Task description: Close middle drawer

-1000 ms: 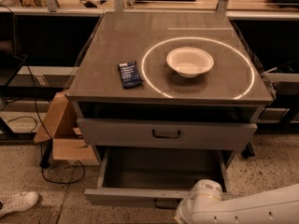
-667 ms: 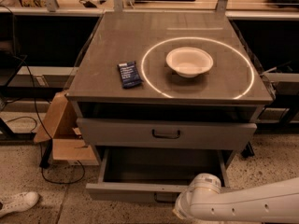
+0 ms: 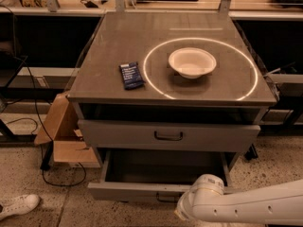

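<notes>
**Gripper low at the open drawer, push under way**

The middle drawer (image 3: 132, 191) is standing pulled well out of the cabinet. Its low front panel is sitting just beyond the gripper (image 3: 185, 211) and stretching off to its left. The gripper is hanging at the end of the white arm (image 3: 255, 207), which is lying across the bottom right of my view, down near the floor. The wrist is blocking my line to it, so I cannot tell whether it is open or closed, or whether it has hold of anything. The small dark handle (image 3: 165, 198) is showing just left of the gripper, partly hidden by the wrist. Whether the two are touching, I cannot say.

Above and beyond the gripper, the taller drawer (image 3: 118, 135) with the bigger handle is looking shut, or close to it. Higher up, on the cabinet top (image 3: 142, 32), a white bowl (image 3: 192, 62) is resting inside a ring of light, with a dark packet (image 3: 131, 75) to its left. None of that is part of the job.

My read is that this is the pushing step. The closing is not yet done, since the grey box is gaping wide. The next move, I reckon, is to keep pushing on the panel near the handle. That means a straight, level push away toward the cabinet, square to the panel so the box is not skewing on its runners. Pushing from right of the handle, where the gripper is sitting now, could be risking a jam.
</notes>
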You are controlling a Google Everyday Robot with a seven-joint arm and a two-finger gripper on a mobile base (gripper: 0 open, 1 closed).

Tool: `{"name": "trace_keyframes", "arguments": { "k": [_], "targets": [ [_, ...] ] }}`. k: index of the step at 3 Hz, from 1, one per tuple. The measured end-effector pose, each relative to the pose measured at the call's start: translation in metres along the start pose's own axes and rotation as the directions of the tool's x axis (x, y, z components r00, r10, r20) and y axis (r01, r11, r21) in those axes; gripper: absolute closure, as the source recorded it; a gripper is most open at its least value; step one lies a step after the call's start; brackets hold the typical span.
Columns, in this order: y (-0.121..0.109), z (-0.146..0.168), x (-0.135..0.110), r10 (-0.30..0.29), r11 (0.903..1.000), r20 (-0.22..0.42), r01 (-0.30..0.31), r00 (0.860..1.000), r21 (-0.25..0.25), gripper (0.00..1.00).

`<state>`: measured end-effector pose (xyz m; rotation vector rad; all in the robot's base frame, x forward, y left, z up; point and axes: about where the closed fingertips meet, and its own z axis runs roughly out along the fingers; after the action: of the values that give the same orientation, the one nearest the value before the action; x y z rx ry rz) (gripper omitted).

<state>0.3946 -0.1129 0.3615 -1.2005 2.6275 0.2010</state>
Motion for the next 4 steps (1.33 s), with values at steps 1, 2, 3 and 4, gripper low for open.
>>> {"name": "trace_keyframes", "arguments": {
  "k": [1,2,3,4],
  "targets": [
    [-0.007,-0.002,-0.010,0.010,0.9999,0.017,-0.010,1.000,0.011,1.00],
    [-0.015,-0.003,-0.028,0.018,0.9996,0.041,-0.019,0.999,0.021,1.00],
    [-0.026,-0.004,-0.052,0.027,0.9991,0.071,-0.030,0.997,0.032,1.00],
    [-0.026,-0.004,-0.052,0.027,0.9991,0.071,-0.030,0.997,0.032,1.00]
  ]
}}
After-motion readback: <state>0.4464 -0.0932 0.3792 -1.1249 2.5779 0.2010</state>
